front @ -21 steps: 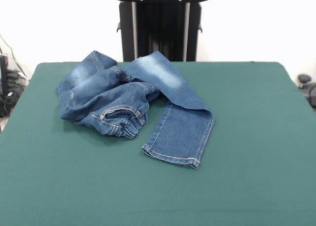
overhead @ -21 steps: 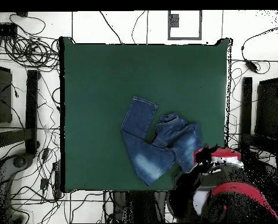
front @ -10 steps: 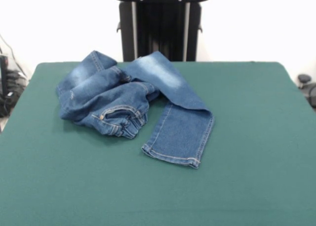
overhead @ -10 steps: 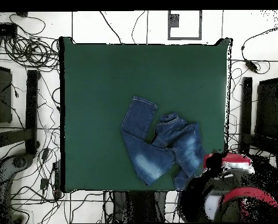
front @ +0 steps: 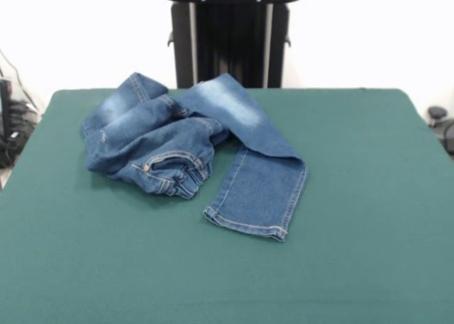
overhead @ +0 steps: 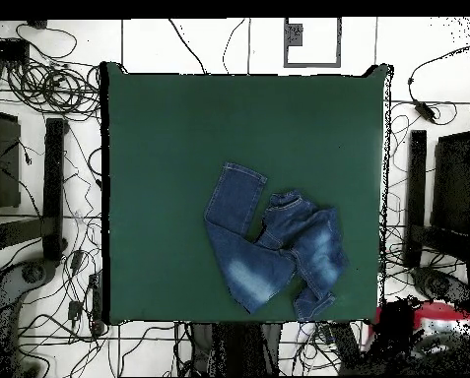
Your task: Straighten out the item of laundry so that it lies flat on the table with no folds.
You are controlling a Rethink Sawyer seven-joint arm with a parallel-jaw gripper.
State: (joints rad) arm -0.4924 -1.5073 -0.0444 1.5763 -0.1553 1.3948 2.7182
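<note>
The item of laundry, a pair of blue jeans [front: 191, 143], lies crumpled on the green table [front: 355, 196]. In the front view the waist and one leg are bunched at the left, with a pocket showing. The other leg is folded over and runs toward the near side, ending in a flat hem [front: 248, 225]. From overhead the jeans [overhead: 273, 251] sit right of centre, close to the table's [overhead: 160, 148] bottom edge. A red and white part of the arm [overhead: 436, 320] shows off the table's bottom right corner. I cannot pick out the gripper in either view.
Cables [overhead: 41, 79] and dark equipment [overhead: 51, 187] lie on the floor around the table in the overhead view. The black pedestal [front: 230, 40] stands behind the far edge in the front view.
In the overhead view the arm has drawn back from the jeans' lower right edge to beyond the table's corner, uncovering that part of the cloth. The jeans have not moved.
</note>
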